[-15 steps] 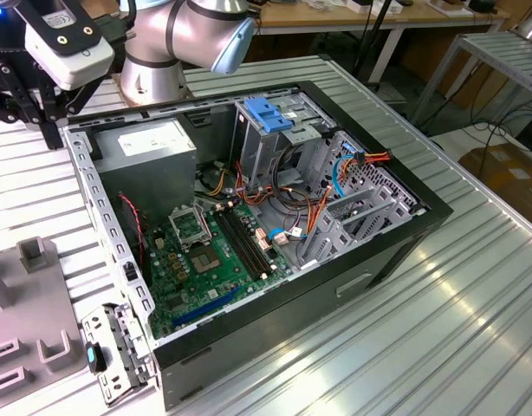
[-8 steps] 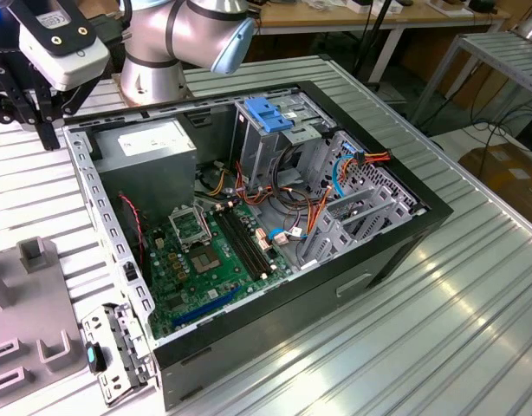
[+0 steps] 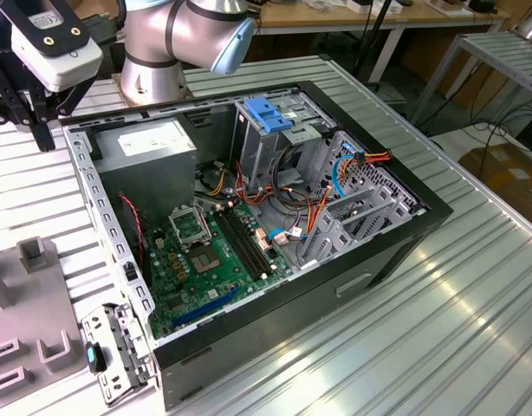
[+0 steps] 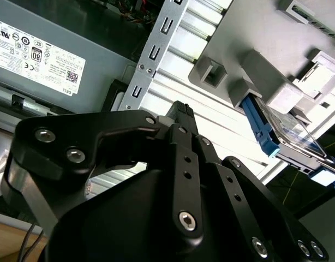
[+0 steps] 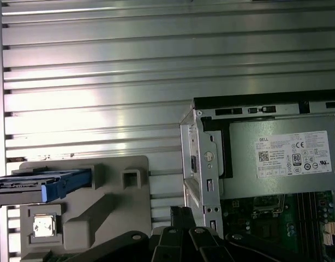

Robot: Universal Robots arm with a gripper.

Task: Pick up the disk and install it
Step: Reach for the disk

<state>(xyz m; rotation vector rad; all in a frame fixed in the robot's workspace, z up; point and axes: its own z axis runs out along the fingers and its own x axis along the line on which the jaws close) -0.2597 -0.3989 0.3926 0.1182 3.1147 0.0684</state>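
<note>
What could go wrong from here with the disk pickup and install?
1. The disk sits slotted in the grey holder; an off-centre grasp by the gripper may wedge it against the holder's posts.
2. The case's metal rim lies between the holder and the drive cage; a low carry could clip it.
3. Loose orange and blue cables beside the cage could snag the disk.

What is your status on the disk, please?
Gripper holds nothing, hovering beside the case. Disk in grey holder, untouched. No obstruction seen between.
</note>
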